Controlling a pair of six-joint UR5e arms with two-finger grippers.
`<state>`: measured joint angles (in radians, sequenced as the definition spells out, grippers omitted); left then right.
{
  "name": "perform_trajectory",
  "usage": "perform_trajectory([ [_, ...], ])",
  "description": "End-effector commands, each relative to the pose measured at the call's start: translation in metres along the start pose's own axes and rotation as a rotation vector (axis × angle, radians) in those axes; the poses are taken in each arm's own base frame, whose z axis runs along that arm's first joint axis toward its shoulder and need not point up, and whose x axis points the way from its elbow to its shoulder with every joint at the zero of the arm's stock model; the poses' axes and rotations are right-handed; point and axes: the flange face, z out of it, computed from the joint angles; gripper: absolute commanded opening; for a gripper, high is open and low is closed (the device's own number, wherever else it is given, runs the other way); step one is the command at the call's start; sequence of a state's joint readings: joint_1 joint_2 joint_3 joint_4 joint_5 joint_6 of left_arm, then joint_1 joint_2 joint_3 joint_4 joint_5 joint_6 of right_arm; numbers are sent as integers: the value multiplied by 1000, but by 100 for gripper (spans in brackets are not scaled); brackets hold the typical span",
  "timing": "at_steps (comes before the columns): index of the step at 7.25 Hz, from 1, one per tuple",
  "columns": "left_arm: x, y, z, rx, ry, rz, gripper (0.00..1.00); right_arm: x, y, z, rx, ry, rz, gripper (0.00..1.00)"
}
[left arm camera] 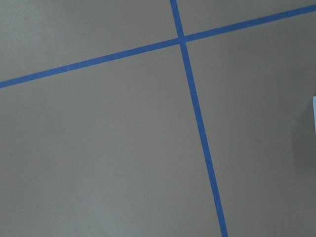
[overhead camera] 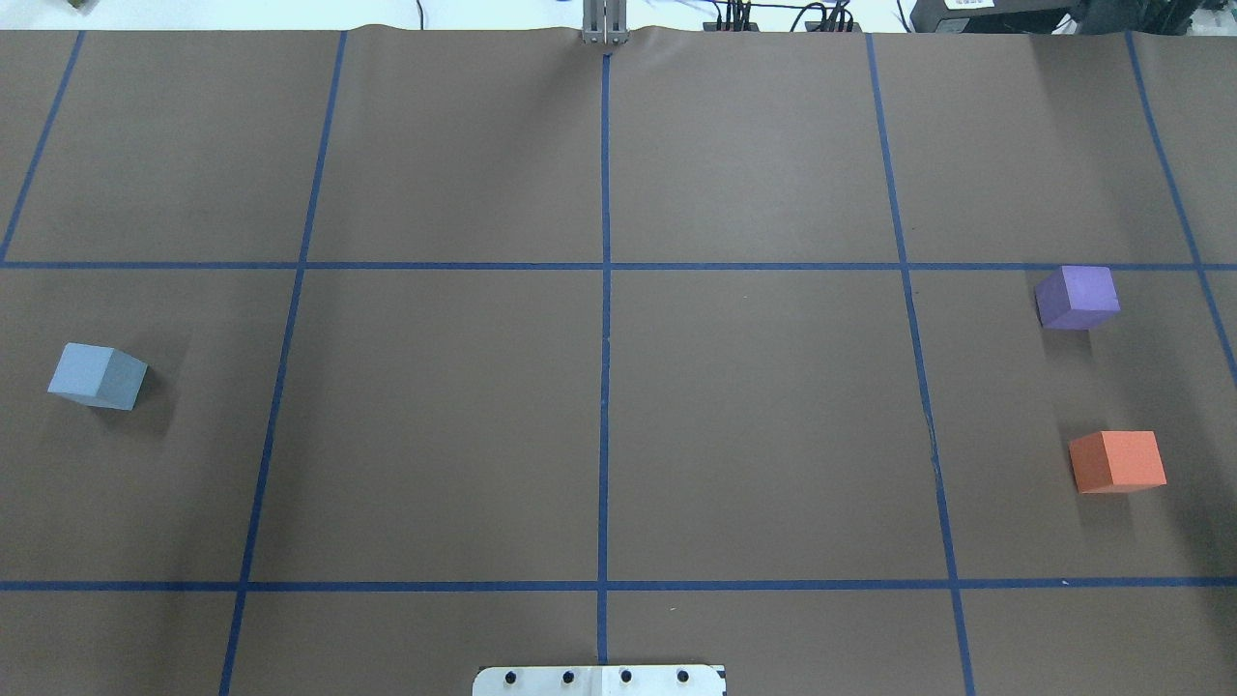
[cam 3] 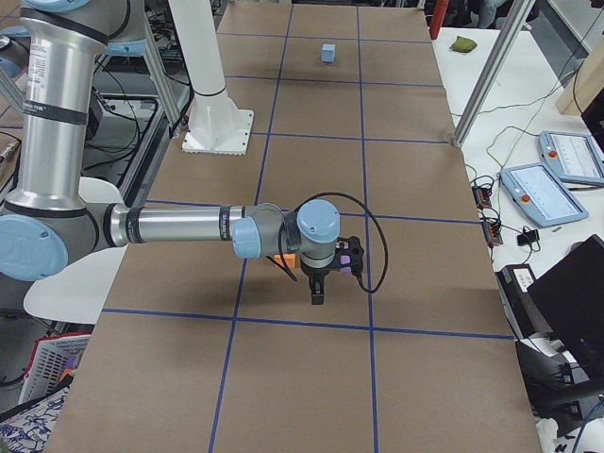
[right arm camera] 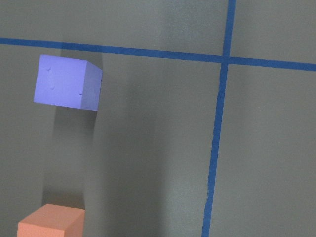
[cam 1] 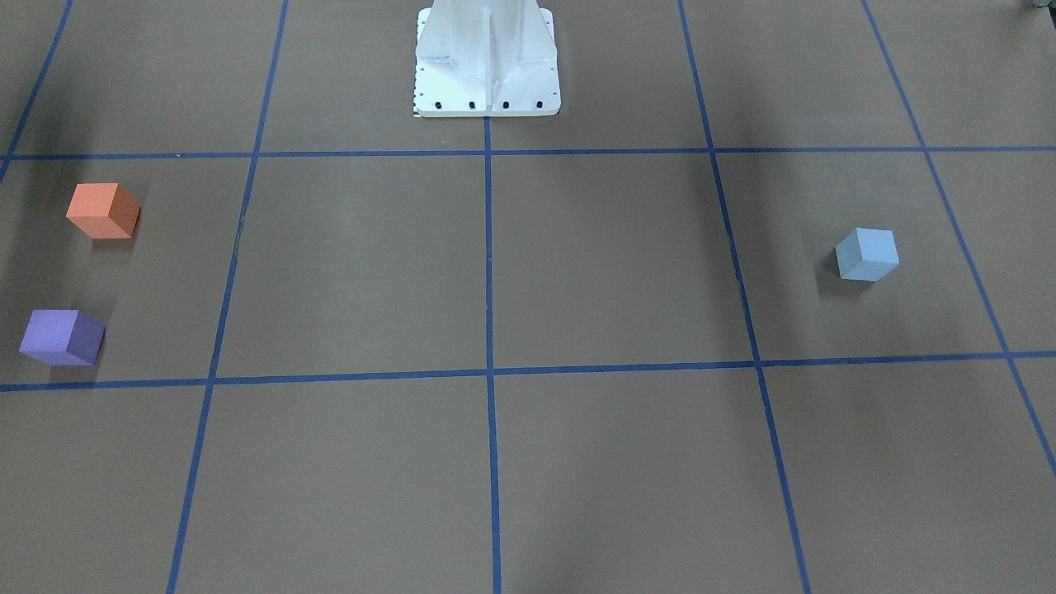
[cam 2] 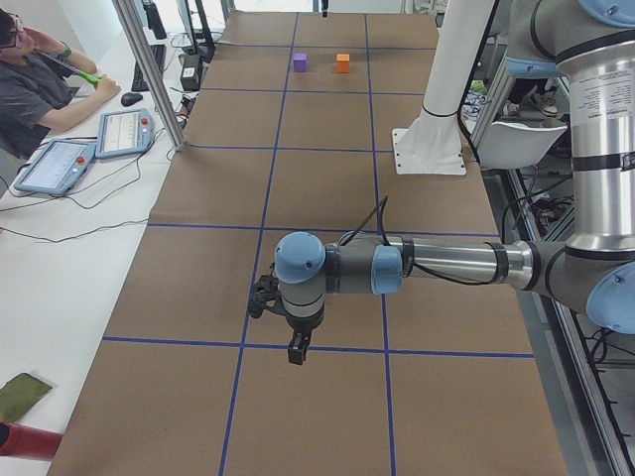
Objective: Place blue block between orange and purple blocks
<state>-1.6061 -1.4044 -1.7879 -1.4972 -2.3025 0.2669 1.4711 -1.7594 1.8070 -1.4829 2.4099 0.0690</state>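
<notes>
The light blue block (cam 1: 866, 255) sits alone on the brown table, at the left in the overhead view (overhead camera: 97, 376). The orange block (overhead camera: 1117, 461) and the purple block (overhead camera: 1078, 297) stand apart with a gap between them, at the right in the overhead view. My right wrist view looks down on both, the purple block (right arm camera: 66, 81) and the orange block (right arm camera: 49, 222). My left gripper (cam 2: 298, 349) hangs high above the table and only a sliver of the blue block (left arm camera: 314, 113) shows at its wrist view's edge. My right gripper (cam 3: 317, 294) hangs above the orange and purple blocks. I cannot tell whether either gripper is open or shut.
Blue tape lines (overhead camera: 605, 387) divide the table into squares. The white robot base (cam 1: 487, 58) stands at the table's middle edge. An operator (cam 2: 35, 84) sits beside the table with tablets (cam 2: 121, 131) and an aluminium post (cam 2: 149, 69).
</notes>
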Motion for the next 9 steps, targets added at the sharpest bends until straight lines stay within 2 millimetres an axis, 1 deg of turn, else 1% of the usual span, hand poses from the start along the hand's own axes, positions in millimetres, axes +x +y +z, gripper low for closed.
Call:
perform_trajectory([
  [1,3,-2,-4,10,-3,11,100,0,0,0,1,0,-1,100],
  [3,7,-4,-8,18,-7,19,100,-1,-1,0,2,0,0,100],
  [4,15,-8,-19,38,-13,36,100,-1,-1,-1,3,-2,-1,100],
  [6,23,-25,-32,69,-22,62,100,-1,-1,-1,3,-2,-1,100],
  [7,28,-46,-32,70,-17,75,100,-1,-1,-1,2,-2,0,100],
  [9,28,-49,-18,87,111,82,100,-1,-1,-1,3,-2,-1,100],
])
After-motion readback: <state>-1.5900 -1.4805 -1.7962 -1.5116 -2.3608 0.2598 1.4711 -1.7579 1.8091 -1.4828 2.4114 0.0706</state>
